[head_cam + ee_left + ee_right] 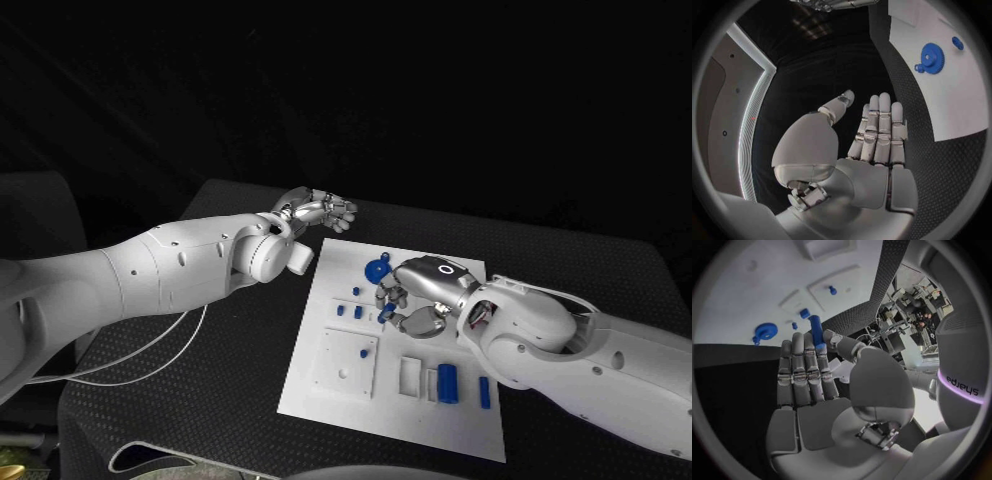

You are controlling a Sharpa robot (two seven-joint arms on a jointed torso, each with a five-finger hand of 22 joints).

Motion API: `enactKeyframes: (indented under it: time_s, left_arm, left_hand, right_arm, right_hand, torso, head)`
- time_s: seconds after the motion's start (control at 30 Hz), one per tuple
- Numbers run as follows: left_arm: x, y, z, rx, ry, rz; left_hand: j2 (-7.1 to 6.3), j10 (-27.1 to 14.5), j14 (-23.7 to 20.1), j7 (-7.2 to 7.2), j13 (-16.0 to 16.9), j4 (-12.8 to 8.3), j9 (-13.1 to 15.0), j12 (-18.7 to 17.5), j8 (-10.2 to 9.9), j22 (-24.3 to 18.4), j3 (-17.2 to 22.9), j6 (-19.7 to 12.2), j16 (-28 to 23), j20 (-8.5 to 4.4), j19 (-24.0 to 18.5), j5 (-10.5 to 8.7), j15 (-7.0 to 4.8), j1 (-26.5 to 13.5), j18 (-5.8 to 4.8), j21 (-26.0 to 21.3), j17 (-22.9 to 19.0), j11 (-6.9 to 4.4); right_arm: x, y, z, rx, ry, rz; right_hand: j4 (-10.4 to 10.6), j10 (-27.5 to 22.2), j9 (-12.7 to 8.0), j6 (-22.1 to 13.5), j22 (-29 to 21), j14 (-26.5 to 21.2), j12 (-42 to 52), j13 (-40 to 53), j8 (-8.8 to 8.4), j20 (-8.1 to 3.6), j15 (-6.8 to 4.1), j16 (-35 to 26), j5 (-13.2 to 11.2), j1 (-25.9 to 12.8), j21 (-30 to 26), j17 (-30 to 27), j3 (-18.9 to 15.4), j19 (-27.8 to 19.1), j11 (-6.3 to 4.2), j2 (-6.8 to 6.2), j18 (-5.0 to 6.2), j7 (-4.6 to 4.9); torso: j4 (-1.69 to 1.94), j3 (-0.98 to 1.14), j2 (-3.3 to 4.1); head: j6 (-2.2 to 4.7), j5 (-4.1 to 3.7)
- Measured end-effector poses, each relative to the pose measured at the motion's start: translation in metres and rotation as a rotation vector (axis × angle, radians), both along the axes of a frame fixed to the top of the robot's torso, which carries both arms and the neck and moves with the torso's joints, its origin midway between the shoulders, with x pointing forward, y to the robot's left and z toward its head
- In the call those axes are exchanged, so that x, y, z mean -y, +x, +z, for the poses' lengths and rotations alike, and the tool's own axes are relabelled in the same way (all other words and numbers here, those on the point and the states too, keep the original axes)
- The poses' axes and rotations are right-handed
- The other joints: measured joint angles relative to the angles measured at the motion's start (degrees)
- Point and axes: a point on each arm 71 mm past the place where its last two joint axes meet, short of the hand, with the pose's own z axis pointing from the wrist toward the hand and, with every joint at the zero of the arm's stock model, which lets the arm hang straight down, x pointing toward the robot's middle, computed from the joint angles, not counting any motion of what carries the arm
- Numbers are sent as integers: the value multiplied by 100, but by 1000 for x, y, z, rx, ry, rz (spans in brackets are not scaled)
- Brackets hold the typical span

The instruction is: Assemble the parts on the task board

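Task board (pixel 353 400) lies mid-frame in the head view, a white plate on the black table (pixel 188 400), long axis running from lower left up toward the top. Blue parts on it: large gear (pixel 378 270) near the upper edge, upright cylinder (pixel 449 383) and slim bar (pixel 485 393) at lower right. Right hand (pixel 414 295) hovers over the board's middle; right wrist view shows a blue peg (pixel 816 330) pinched between thumb and fingertips, pointing away from the palm. Left hand (pixel 315 212) sits off the board's upper left corner; left wrist view shows its fingers (pixel 879 130) straight, side by side, holding nothing.
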Motion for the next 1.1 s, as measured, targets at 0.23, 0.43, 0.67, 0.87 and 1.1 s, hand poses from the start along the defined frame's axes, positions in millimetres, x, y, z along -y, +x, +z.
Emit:
enactKeyframes:
  time_s: [0.23,0.43,0.67,0.87,1.1]
  left_arm:
    - [5,1,0,0,-2,-5]
    - [8,1,0,0,-5,-10]
    - [12,1,0,-1,-9,-17]
    - [12,0,0,-1,-10,-19]
    - [11,0,0,-2,-10,-18]
  left_hand:
    - [0,0,0,0,-5,0,0,0,0,-1,0,0,0,0,0,0,0,0,0,0,6,0]
    - [0,0,0,0,-5,0,0,0,0,-1,0,0,0,0,0,0,0,0,0,0,8,0]
    - [0,0,0,0,-4,0,0,0,0,4,0,0,-22,0,0,0,0,0,0,0,11,0]
    - [0,0,0,0,-4,0,0,0,0,4,0,0,-22,0,0,0,0,0,0,0,17,0]
    - [0,0,0,0,-4,0,0,0,0,3,0,0,-22,0,0,0,0,0,0,0,22,0]
  right_arm:
    - [-32,-19,-20,-49,19,69]
    - [-50,-32,-36,-77,19,108]
    - [-61,-47,-61,-111,6,137]
    - [-63,-47,-68,-109,-3,138]
    - [-64,-46,-71,-102,-12,137]
  right_hand:
    - [0,0,6,0,5,0,-2,-3,0,0,0,0,0,0,1,-1,0,0,0,0,0,0]
    - [0,0,6,-1,5,0,-3,-4,0,0,0,0,0,0,1,-1,0,0,0,-1,0,1]
    - [0,1,5,-1,4,-1,-4,-5,0,0,1,0,-1,-1,1,-1,0,0,0,-1,0,1]
    - [0,1,5,-1,4,14,-5,-5,-1,0,-14,0,-5,-1,0,-2,-1,0,0,-1,0,1]
    - [-17,1,12,-2,4,14,-10,-5,-1,0,-14,0,-5,-4,1,-2,16,0,0,-4,0,1]
  torso:
    - [0,-3,-1]
    - [2,-7,0]
    - [3,-10,8]
    - [9,-2,13]
    - [3,2,13]
  head:
    - [-10,44]
    - [-25,80]
    - [-39,101]
    - [-63,132]
    - [-93,155]
